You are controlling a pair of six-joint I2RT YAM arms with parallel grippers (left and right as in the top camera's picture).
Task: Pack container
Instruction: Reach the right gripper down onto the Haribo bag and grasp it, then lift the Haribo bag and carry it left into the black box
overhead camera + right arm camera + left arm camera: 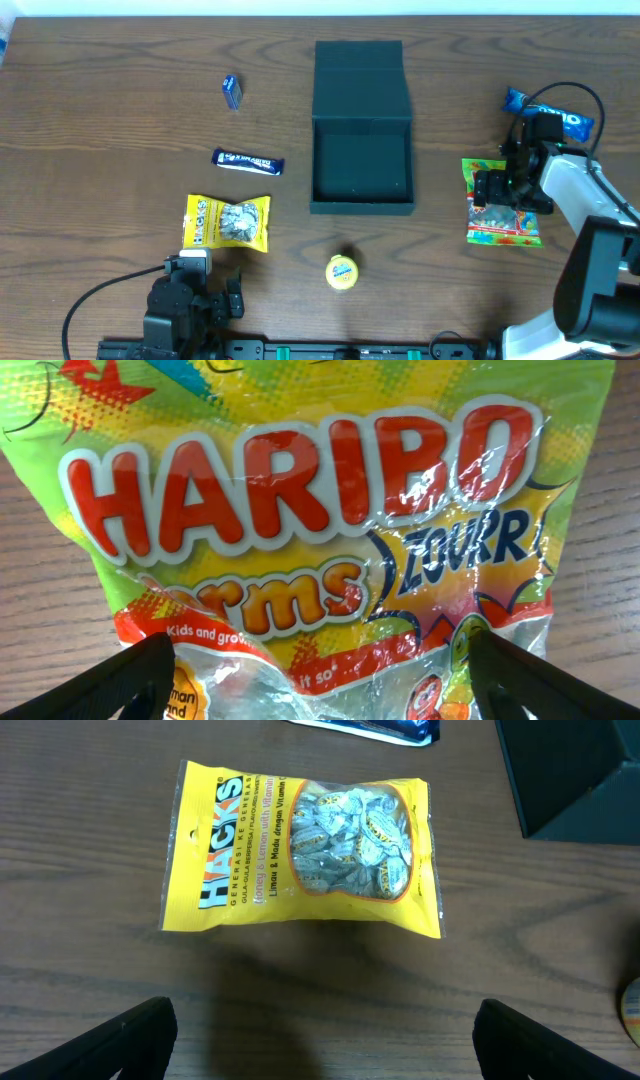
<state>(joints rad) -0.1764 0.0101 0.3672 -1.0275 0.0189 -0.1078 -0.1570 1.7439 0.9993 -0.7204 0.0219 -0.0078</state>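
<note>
Overhead: brown wood-grain table (pixel 100 60), open container (pixel 362 165), left and right jaws wide, empty.

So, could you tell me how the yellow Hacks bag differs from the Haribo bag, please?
The Hacks bag is yellow with a clear window onto wrapped sweets; the Haribo bag is green-yellow with red lettering. The Hacks bag lies left of the container, the Haribo bag right. The open left gripper stands short of the Hacks bag; the open right gripper hangs over the Haribo bag. Both lie flat on the table.
</note>
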